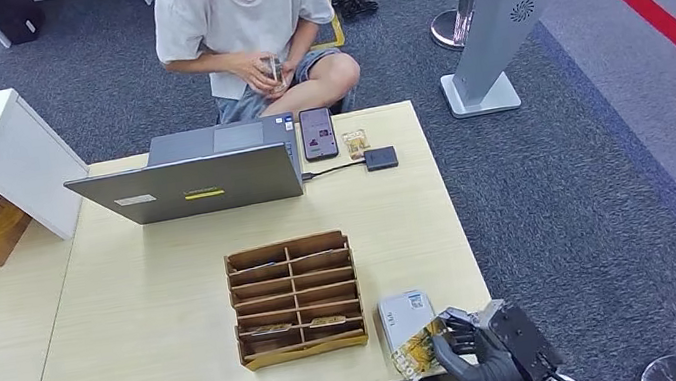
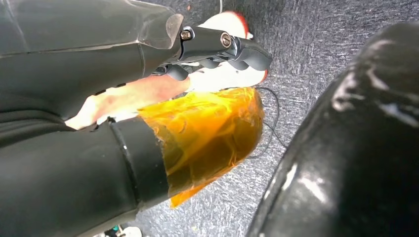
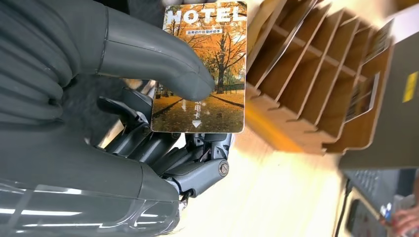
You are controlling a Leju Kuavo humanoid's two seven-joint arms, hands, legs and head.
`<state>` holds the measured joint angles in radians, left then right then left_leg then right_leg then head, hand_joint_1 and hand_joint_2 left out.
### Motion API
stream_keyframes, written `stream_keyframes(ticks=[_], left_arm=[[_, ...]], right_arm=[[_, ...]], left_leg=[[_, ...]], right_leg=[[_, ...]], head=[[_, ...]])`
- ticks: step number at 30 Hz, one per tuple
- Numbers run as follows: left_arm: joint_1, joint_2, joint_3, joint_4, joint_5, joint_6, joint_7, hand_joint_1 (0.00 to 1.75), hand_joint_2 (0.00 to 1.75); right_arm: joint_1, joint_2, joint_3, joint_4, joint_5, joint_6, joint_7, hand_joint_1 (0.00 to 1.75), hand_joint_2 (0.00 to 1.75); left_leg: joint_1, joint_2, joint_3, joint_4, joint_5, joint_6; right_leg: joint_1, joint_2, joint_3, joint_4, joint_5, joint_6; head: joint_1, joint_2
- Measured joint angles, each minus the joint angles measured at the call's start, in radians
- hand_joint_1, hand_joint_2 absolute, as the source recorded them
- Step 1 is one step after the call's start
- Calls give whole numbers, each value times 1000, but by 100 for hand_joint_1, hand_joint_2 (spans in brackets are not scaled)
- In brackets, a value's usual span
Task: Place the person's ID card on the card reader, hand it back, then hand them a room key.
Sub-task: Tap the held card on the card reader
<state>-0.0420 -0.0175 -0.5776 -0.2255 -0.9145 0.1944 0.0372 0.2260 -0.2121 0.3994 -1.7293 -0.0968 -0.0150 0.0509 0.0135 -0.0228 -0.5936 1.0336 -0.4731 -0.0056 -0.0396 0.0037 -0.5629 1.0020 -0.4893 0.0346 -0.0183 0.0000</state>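
Right wrist view: "HOTEL" room key [image 3: 202,64].

My right hand [image 3: 163,143]: matt grey plastic-looking shell, ribbed cover. Room key [image 3: 205,69]: glossy printed card. Organizer [image 1: 295,298]: raw brown cardboard. Table [image 1: 150,310]: pale smooth wood-look top. Laptop [image 1: 190,177] at 12 o'clock: matt grey metal-look lid. Floor: rough grey carpet.

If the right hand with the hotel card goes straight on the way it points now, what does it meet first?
Most likely the cardboard organizer: the right hand holds the hotel card towards its open slots. The grey card reader lies beside it, so depth is uncertain.
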Motion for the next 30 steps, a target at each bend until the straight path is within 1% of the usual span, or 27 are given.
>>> stream_keyframes(ticks=[6, 8, 11, 14, 19, 30], left_arm=[[8, -2, 0, 0, 31, 15, 10, 0, 0], [10, -3, 0, 0, 36, 19, 13, 0, 0], [10, -5, 0, 0, 42, 21, 22, 0, 0], [11, -7, 0, 0, 48, 22, 27, 0, 0], [12, -8, 0, 0, 59, 24, 32, 0, 0], [14, -9, 0, 0, 65, 30, 36, 0, 0]], right_arm=[[-42, 2, 25, 20, 226, -100, 91, 175, 175], [-54, 4, 31, 26, 284, -111, 113, 175, 175], [-65, 11, 41, 32, 336, -115, 134, 175, 175], [-69, 19, 45, 35, 361, -112, 140, 175, 175], [-76, 36, 45, 46, 383, -80, 146, 175, 175], [-90, 61, 44, 71, 393, -53, 148, 175, 175]], left_leg=[[0, 0, 0, 0, 0, 0], [0, 0, 0, 0, 0, 0], [0, 0, 0, 0, 0, 0], [0, 0, 0, 0, 0, 0], [0, 0, 0, 0, 0, 0], [0, 0, 0, 0, 0, 0]], right_leg=[[0, 0, 0, 0, 0, 0], [0, 0, 0, 0, 0, 0], [0, 0, 0, 0, 0, 0], [0, 0, 0, 0, 0, 0], [0, 0, 0, 0, 0, 0], [0, 0, 0, 0, 0, 0]], head=[[0, 0], [0, 0], [0, 0], [0, 0], [0, 0], [0, 0]])
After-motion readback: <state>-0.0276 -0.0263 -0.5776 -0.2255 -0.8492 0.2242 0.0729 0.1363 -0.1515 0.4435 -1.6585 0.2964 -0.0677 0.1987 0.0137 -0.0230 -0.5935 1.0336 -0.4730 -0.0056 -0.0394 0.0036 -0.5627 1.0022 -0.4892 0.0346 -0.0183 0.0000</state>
